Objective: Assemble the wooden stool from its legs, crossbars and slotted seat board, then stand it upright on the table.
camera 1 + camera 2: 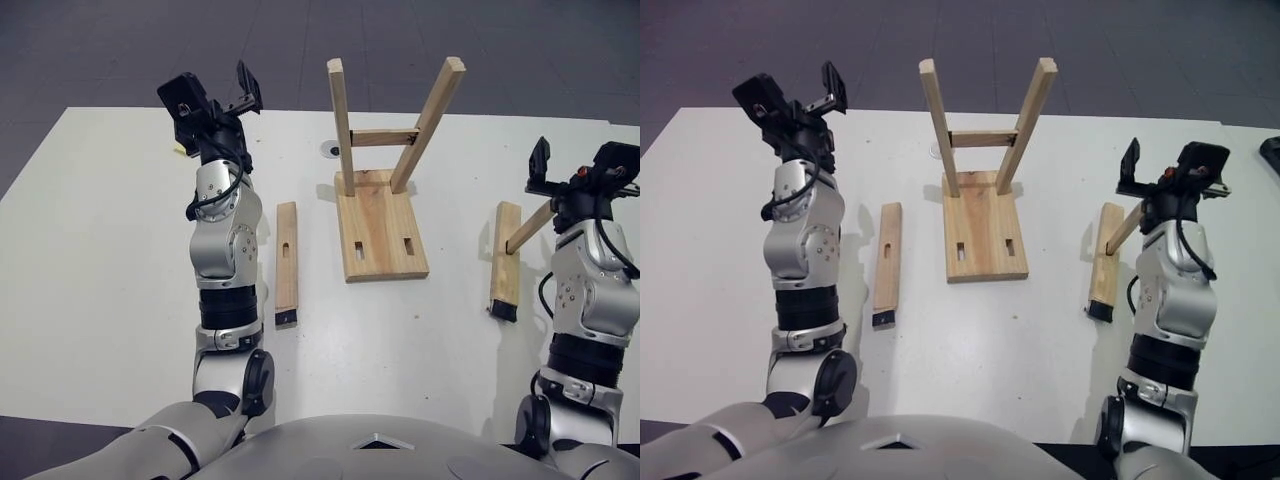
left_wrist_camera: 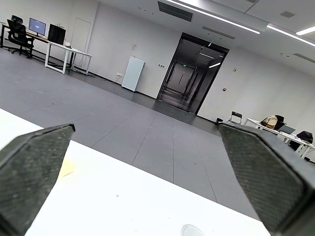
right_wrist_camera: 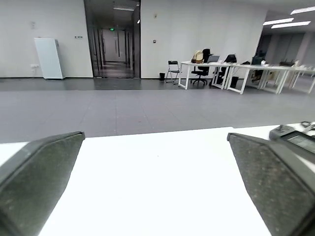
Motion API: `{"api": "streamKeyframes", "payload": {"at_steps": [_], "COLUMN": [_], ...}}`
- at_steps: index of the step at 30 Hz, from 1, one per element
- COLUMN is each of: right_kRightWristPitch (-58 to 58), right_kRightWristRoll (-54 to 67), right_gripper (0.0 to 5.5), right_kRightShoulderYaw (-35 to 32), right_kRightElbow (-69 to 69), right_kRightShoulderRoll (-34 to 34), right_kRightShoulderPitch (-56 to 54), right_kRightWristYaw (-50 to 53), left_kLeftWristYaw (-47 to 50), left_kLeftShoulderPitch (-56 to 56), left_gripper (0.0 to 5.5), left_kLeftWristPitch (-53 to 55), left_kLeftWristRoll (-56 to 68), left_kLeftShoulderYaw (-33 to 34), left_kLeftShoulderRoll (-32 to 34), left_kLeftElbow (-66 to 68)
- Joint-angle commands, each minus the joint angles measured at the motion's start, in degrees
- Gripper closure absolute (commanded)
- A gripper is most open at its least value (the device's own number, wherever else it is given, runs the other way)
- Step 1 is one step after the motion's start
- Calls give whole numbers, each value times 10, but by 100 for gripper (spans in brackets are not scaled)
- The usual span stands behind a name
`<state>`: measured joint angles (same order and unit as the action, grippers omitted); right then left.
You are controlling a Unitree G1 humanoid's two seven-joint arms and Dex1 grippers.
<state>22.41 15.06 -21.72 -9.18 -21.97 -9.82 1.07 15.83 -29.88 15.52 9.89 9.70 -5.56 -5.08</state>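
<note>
Between released left claw [image 1: 214, 95] and released right claw [image 1: 578, 170]: pale slotted wooden seat board [image 1: 383, 235]; loose wooden leg [image 1: 287, 262] beside left claw; white tabletop [image 1: 120, 250] open.

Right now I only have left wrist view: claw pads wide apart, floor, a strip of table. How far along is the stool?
Observer: Half built. The seat board lies flat mid-table, with two upright legs in its far slots joined by a crossbar. The near slots are empty.
Operator: Spare leg on my side?
Observer: Yes, a loose leg lies flat just left of the board, apart from it.
Operator: And the other side?
Observer: A second leg lies right of the board, with a second crossbar stuck in it, angling up and to the right.
</note>
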Motion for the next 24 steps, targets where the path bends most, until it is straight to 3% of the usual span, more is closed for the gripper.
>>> {"api": "streamKeyframes", "payload": {"at_steps": [1,8,15,18,24], "right_kRightWristPitch": [37,18,57,81,103], "right_kRightWristRoll": [2,27,83,87,63], "right_gripper": [14,14,14,14,14], "right_kRightShoulderYaw": [-2,-22,-47,-38,-4], "right_kRightElbow": [35,3,-129,-155,-189], "right_kRightShoulderRoll": [17,15,-13,-9,12], "right_kRightShoulderPitch": [14,-27,-135,-102,85], "right_kRightWristYaw": [3,-7,16,8,-25], "left_kLeftWristYaw": [1,2,7,16,28], "left_kLeftShoulderPitch": [5,0,3,13,34], "left_gripper": [10,10,10,10,10], "left_kLeftWristPitch": [0,-8,-15,-17,-16], "left_kLeftWristRoll": [-9,-11,-11,-16,-22], "left_kLeftShoulderYaw": [3,3,9,14,12], "left_kLeftShoulderRoll": [6,-1,-2,-2,-8], "left_kLeftElbow": [11,19,15,0,-23]}}
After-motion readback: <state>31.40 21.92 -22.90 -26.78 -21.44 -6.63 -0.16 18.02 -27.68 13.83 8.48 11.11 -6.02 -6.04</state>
